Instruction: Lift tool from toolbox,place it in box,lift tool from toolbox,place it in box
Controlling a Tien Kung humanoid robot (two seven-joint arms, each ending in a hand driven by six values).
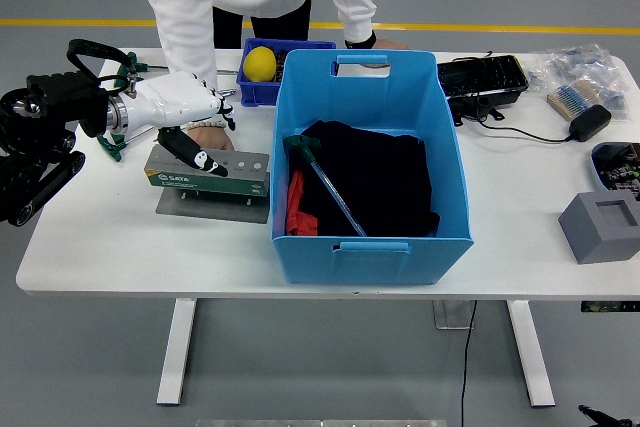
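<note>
The green tool holder (pixel 208 173) stands on a grey plate left of the big blue box (pixel 370 237). My left hand (pixel 192 119), white with black fingertips, hovers over the holder's left end, fingers loose and one dark finger (pixel 200 158) pointing down onto its top. It holds nothing that I can see. A person's hand (pixel 213 137) rests just behind the holder, partly hidden by my hand. Green T-handle tools (pixel 112 144) lie left of the holder, mostly hidden. One green-handled tool (pixel 318 179) lies in the box on black cloth. Only the dark fingertips of my right hand are in view, at the bottom right corner.
A small blue bin (pixel 250 90) with a yellow ball (pixel 261 63) stands behind the holder. The person's other hand (pixel 375 44) is at the box's far rim. A black tray (pixel 483 78), a cable, a brush (pixel 573 100) and a grey block (pixel 600 228) lie on the right.
</note>
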